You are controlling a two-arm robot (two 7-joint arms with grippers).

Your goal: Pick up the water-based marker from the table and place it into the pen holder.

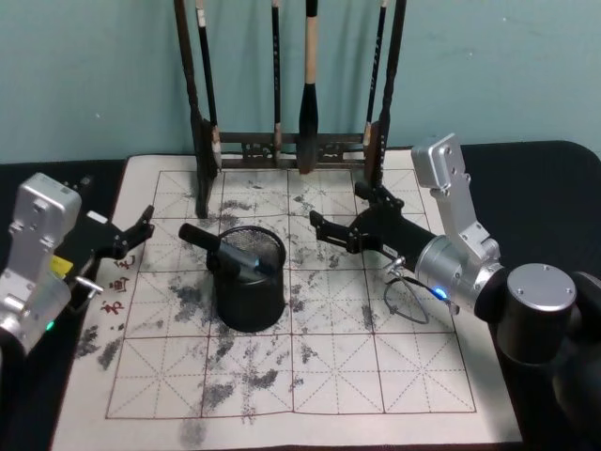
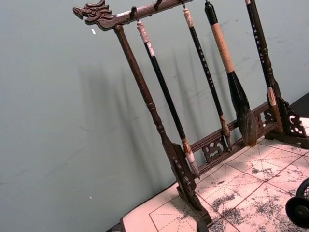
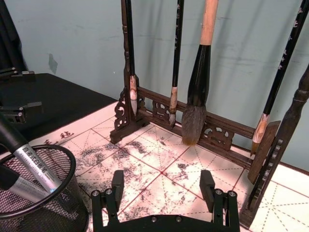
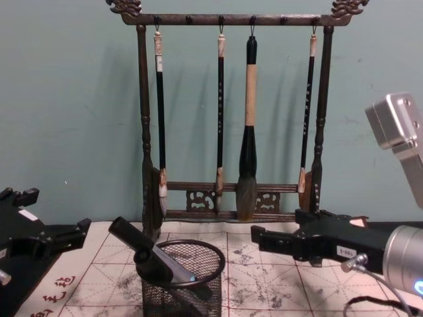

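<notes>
The water-based marker (image 1: 223, 248), with a black cap and silver-grey barrel, leans inside the black mesh pen holder (image 1: 249, 296). Its cap sticks out over the rim toward my left side. The holder stands on the white felt mat of the table (image 1: 376, 376). My right gripper (image 1: 338, 209) hangs open just right of the holder, holding nothing. The right wrist view shows its two fingers spread (image 3: 161, 183) with the marker (image 3: 29, 162) in the holder (image 3: 60, 205) beside them. In the chest view the marker (image 4: 149, 254) slants up out of the holder (image 4: 198, 290). My left gripper (image 1: 136, 240) rests open at the mat's left edge.
A tall dark wooden brush rack (image 1: 282, 146) with several hanging calligraphy brushes stands along the mat's far edge, close behind my right gripper. It also appears in the left wrist view (image 2: 159, 130). A thin cable loop (image 1: 406, 299) hangs from my right arm.
</notes>
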